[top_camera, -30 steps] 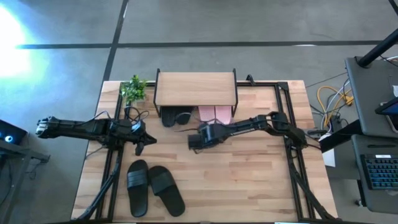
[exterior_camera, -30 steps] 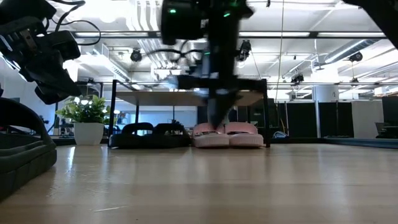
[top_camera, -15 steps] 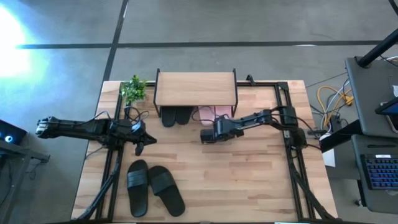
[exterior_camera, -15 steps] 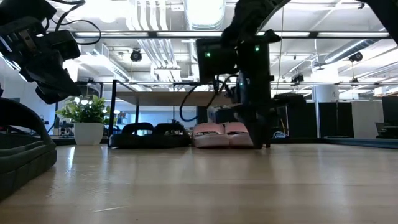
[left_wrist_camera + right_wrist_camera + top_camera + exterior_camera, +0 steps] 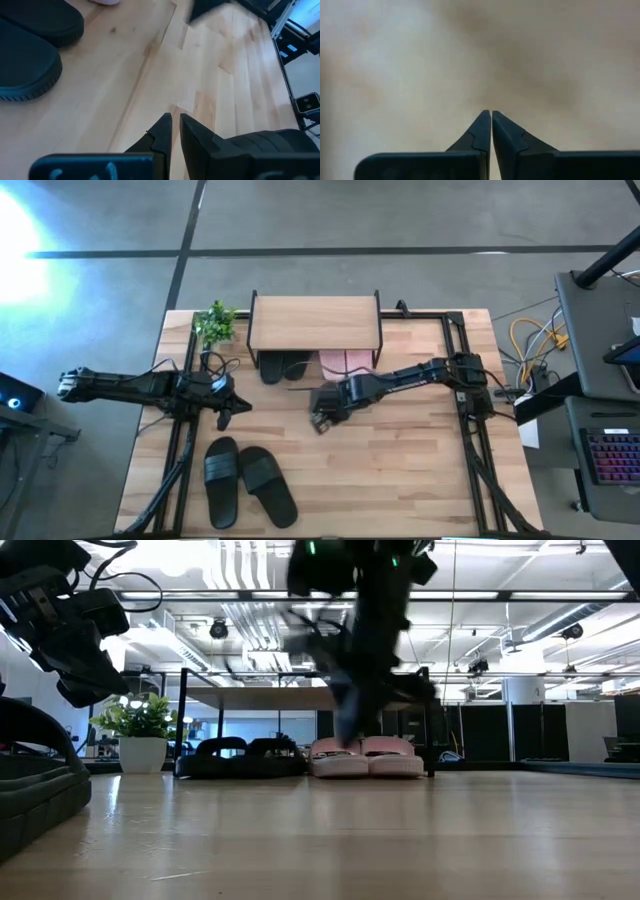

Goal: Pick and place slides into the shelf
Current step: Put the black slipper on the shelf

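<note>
The shelf (image 5: 315, 325) stands at the table's far edge. Under it a black pair of slides (image 5: 283, 366) and a light pink pair (image 5: 346, 361) rest soles down on the tabletop, side by side; the low view shows the black pair (image 5: 240, 755) and the pink pair (image 5: 365, 756). Another black pair (image 5: 250, 480) lies near the front left. My right gripper (image 5: 322, 420) is shut and holds nothing, hanging over bare table in front of the shelf and pointing steeply down. My left gripper (image 5: 228, 412) is shut and holds nothing, raised at the table's left.
A small potted plant (image 5: 214, 323) stands left of the shelf. Black frame rails (image 5: 470, 430) run along the table's left and right sides. Bare wood (image 5: 400, 470) lies between the shelf and the near edge, to the right of the loose black pair.
My right gripper swung toward the table's right edge and the pink slides, then came back toward the left and the near edge, turning as it went. It stayed shut with nothing in it. No slide has moved.
</note>
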Robot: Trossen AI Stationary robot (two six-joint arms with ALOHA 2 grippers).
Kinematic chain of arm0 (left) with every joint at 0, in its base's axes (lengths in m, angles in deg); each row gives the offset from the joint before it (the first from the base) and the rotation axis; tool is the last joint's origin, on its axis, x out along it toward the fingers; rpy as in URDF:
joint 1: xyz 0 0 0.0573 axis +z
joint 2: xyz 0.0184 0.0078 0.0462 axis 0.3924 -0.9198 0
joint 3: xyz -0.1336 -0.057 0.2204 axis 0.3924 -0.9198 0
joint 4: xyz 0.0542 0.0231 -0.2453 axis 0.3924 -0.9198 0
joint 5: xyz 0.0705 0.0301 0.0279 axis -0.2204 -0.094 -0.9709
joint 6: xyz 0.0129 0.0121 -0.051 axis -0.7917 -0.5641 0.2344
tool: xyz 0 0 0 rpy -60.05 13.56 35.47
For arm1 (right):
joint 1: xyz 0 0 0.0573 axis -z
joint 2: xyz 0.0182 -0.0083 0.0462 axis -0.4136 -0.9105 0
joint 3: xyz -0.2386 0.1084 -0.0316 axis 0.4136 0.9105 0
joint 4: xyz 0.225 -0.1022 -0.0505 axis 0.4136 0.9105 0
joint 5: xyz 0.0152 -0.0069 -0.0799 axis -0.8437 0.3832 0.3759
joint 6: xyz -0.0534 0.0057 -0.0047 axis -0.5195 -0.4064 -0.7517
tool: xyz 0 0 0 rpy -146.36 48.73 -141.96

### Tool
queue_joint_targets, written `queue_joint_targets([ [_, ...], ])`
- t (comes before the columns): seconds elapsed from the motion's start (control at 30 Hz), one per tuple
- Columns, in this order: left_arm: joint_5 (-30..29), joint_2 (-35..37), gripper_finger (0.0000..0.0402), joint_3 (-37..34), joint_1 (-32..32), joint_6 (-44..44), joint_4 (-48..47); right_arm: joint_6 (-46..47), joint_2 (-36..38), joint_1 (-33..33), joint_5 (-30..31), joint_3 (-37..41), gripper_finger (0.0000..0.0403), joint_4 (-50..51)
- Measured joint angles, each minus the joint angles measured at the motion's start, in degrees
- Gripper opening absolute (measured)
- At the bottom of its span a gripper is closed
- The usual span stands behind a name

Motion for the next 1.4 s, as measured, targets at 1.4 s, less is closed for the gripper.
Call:
queue_joint_targets([
  [1.4, 19.4, 10.8, 0.0022, 0.2, -8.2, 19.7, 11.7, -4.9, 4.0, -17.1, 19.2, -25.2, 0.0009, -1.4],
])
